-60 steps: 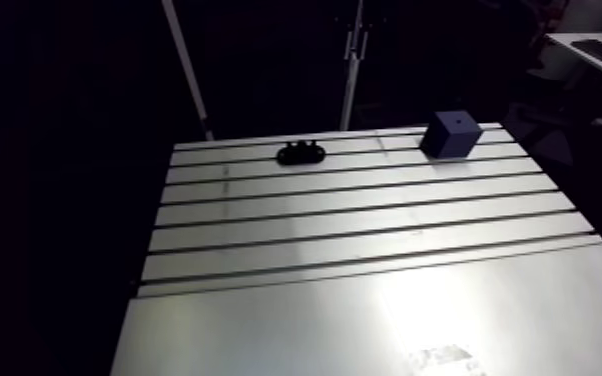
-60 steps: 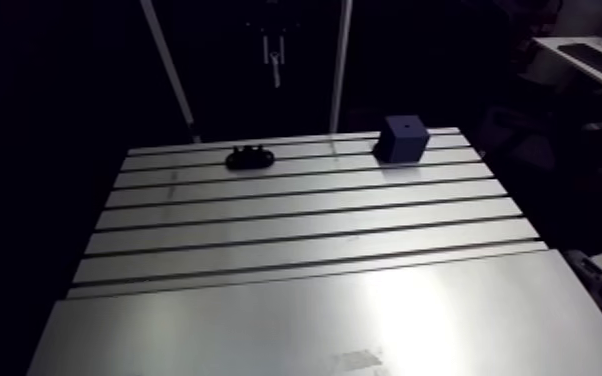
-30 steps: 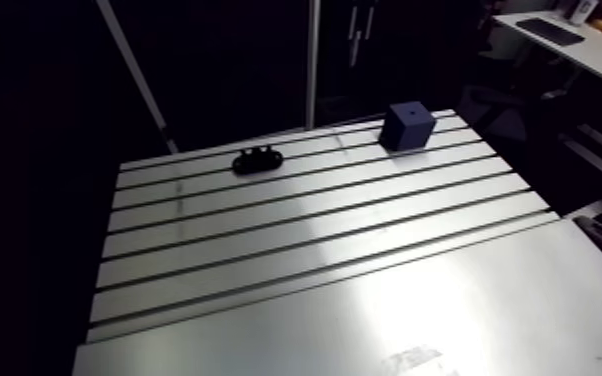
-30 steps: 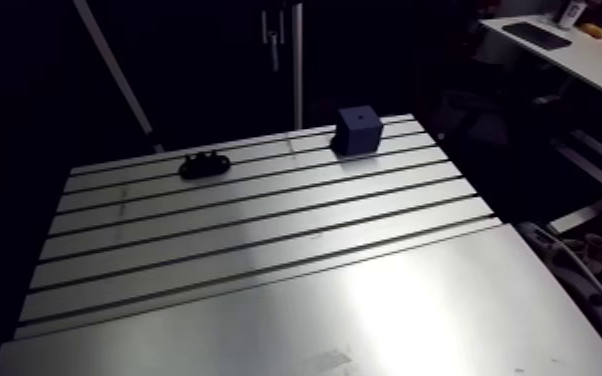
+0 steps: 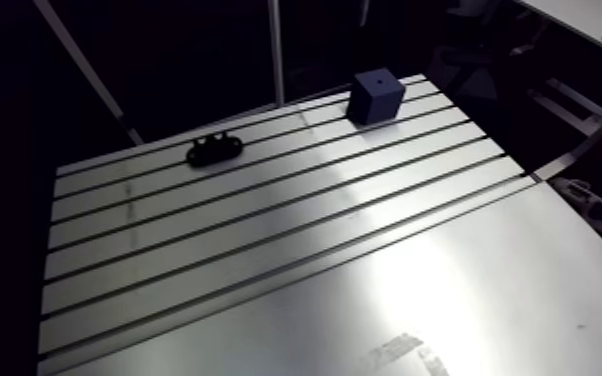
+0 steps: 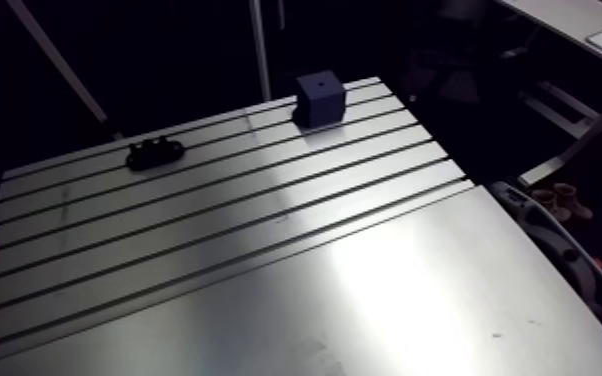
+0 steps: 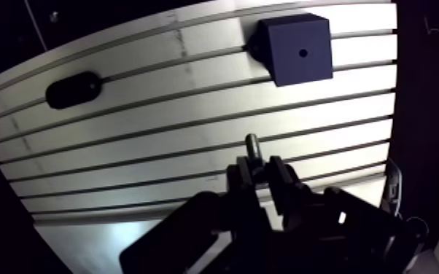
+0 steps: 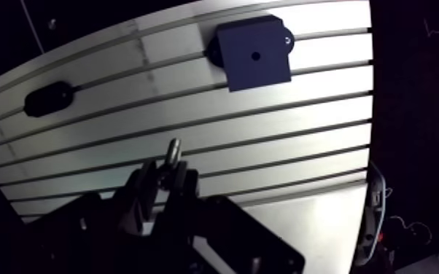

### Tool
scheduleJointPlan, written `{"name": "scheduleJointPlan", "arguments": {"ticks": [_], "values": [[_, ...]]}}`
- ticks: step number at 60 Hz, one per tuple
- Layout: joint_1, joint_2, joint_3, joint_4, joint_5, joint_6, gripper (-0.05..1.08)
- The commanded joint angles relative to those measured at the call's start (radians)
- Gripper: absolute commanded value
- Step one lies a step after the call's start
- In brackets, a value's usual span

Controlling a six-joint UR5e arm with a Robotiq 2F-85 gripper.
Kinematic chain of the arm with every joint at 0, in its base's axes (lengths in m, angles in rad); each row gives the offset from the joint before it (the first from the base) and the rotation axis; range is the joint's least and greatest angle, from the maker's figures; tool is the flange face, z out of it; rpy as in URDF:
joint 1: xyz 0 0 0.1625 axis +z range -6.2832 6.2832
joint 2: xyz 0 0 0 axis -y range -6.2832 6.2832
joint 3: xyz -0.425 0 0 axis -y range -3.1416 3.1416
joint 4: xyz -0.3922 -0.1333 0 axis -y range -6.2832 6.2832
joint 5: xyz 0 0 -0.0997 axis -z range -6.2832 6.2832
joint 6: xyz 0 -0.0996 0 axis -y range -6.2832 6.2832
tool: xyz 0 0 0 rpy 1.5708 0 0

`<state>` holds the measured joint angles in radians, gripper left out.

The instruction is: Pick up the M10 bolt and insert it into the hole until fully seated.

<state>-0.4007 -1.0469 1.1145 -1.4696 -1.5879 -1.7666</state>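
Observation:
In the wrist view my gripper (image 7: 261, 169) is shut on the M10 bolt (image 7: 252, 149), a dark metal shank that sticks out ahead from between the fingers. Ahead of the gripper and a little to one side, the dark blue block (image 7: 295, 49) stands on the slotted table (image 7: 157, 124). A small round hole (image 7: 303, 52) shows in the block's upper face. The bolt hangs well short of the block, with several table slots between them. In the arm view the block (image 5: 376, 95) stands near the table's far edge, and the gripper does not show there.
A black oblong holder (image 5: 214, 150) lies on the far part of the table, well left of the block. The near part of the table is a smooth metal plate (image 5: 415, 300). The table's right edge (image 6: 505, 200) drops off to a dim floor.
The whole arm view has shifted and turned, so the camera moved. The block and the black holder keep their places on the table.

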Motion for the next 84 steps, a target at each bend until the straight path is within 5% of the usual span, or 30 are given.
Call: {"name": "scheduleJointPlan", "arguments": {"ticks": [1, 30, 84], "values": [[-0.017, 0.061, -0.059, 0.002, -0.024, -0.003, 1.08], [-0.024, 0.105, -0.083, 0.000, -0.031, -0.001, 1.08], [-0.067, 0.167, -0.092, -0.051, -0.019, 0.012, 1.08]]}}
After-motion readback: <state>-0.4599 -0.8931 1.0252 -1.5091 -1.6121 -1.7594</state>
